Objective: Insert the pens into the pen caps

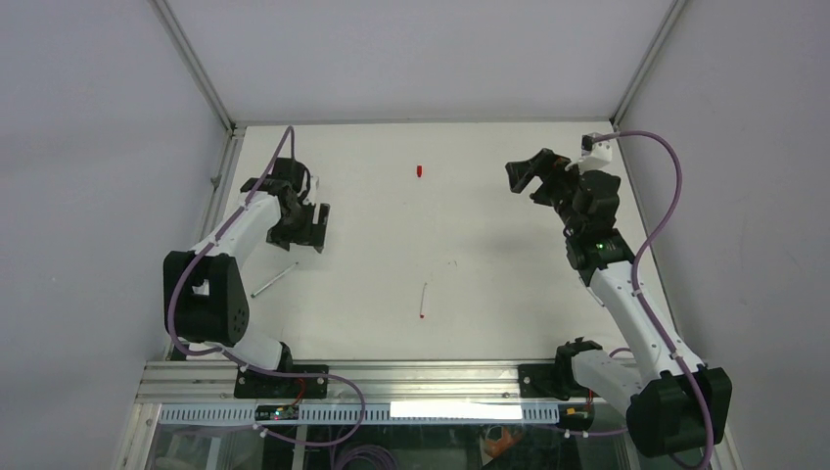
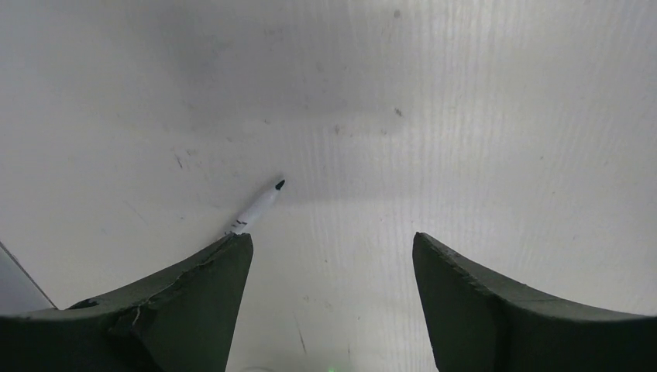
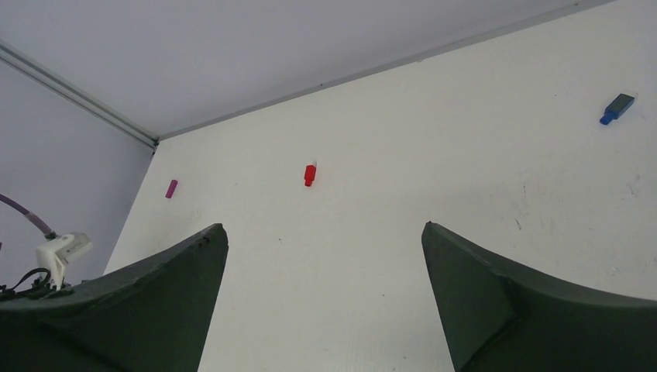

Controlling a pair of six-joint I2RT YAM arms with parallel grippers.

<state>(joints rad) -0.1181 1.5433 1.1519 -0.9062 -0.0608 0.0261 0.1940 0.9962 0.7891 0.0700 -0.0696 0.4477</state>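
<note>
A pen with a red tip [image 1: 423, 301] lies at the table's middle front. A second thin pen [image 1: 274, 280] lies at the left, just in front of my left gripper [image 1: 303, 235]. In the left wrist view my left gripper [image 2: 333, 240] is open and empty above the table, and a white pen with a dark tip [image 2: 259, 206] lies by its left fingertip [image 2: 225, 271], partly hidden. The red cap [image 1: 419, 170] lies at the back middle. My right gripper [image 1: 526, 174] is open and empty, raised to its right. The right wrist view [image 3: 321, 229] shows the red cap [image 3: 309, 174], the magenta cap [image 3: 171, 188] and the blue cap [image 3: 617, 108].
The white table [image 1: 489, 245] is enclosed by grey walls with metal posts at the back corners [image 1: 233, 125]. An aluminium rail [image 1: 411, 377] runs along the near edge by the arm bases. The magenta and blue caps do not show in the top view.
</note>
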